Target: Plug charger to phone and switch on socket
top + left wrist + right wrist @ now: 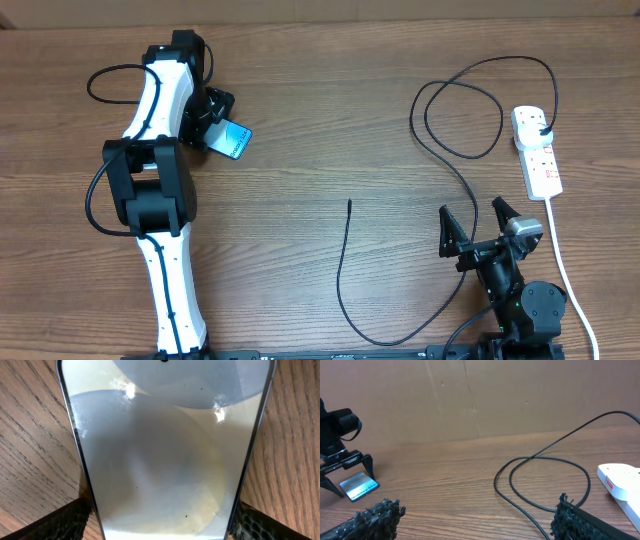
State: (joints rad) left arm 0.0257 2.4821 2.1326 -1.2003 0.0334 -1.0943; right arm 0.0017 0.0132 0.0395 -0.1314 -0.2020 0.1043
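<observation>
Phone [233, 140], slick, thin, breakable, sat far left between the left gripper's [222, 128] spread jaws; whether they pinched its edges could not be told. Limp charger [346, 230], best taken behind its tip, trailed toward the gaping, empty right gripper [478, 225] and socket [537, 150].

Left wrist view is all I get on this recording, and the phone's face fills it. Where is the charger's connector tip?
Observer: The charger tip lies loose on the table, well to the right of the phone and not in it.
Operator: Is its other end in the socket?
Observer: Yes, the plug sits in the far outlet of the socket.
Operator: And the right gripper?
Observer: The right gripper is open and empty, on the near side of the socket.
</observation>
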